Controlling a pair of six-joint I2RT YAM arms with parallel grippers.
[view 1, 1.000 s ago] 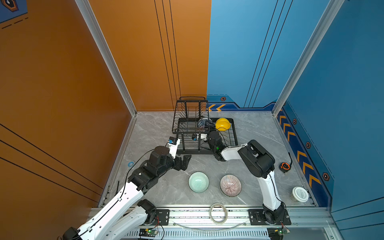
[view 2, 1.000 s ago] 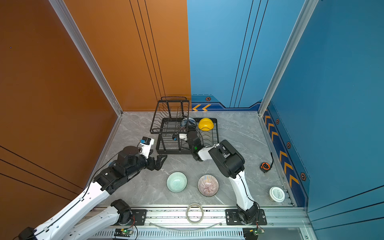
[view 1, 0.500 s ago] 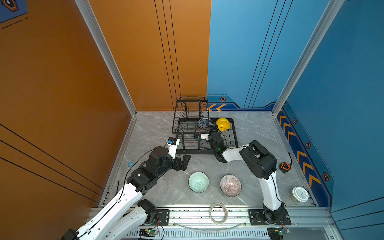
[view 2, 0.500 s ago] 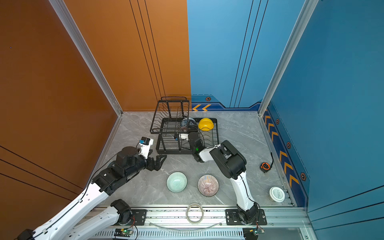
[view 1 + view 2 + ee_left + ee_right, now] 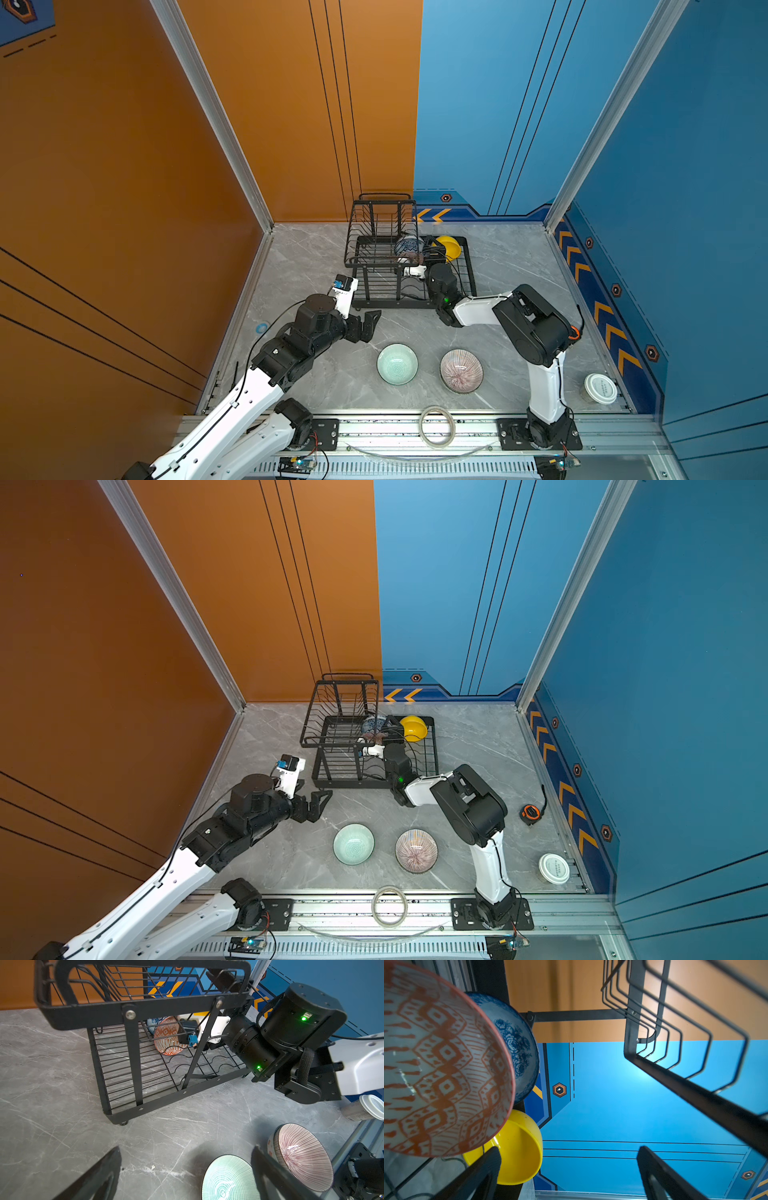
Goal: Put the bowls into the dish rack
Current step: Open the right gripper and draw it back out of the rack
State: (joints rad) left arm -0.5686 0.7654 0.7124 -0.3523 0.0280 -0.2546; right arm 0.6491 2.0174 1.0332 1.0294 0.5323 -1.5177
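Grey marble bench (image 5: 311, 257), walled left, far and right; near edge closed by an aluminium rail (image 5: 374, 432). Black wire dish rack (image 5: 395, 305) far centre, close to the far wall, bare bench on both sides of it.

Inside the base tray, far right part: blue-white floral bowl (image 5: 405, 245), yellow bowl (image 5: 451, 247) and orange-white diamond bowl (image 5: 166, 1036), all on edge, diamond one nearest. Right gripper (image 5: 569, 1149) reaching into the tray from the near side, beside the raised basket tier, fingers wide apart, nothing between them. Close to the diamond bowl; touching or not, cannot tell. Tight room there: basket wires on one side, bowls on the other.

Left gripper (image 5: 372, 326) high over bare bench just off the rack's near left corner, wide apart, empty.

Pale green ringed bowl (image 5: 397, 363) and pinkish striped bowl (image 5: 461, 370) upright on the bench, near centre, side by side, not touching, outside the rack. Open bench between them and the rack, crossed on the right by the right arm.

Tape ring (image 5: 435, 426) on the rail, white lidded tub (image 5: 599, 388) in the near right corner, orange-black tape measure (image 5: 531, 812) by the right wall.
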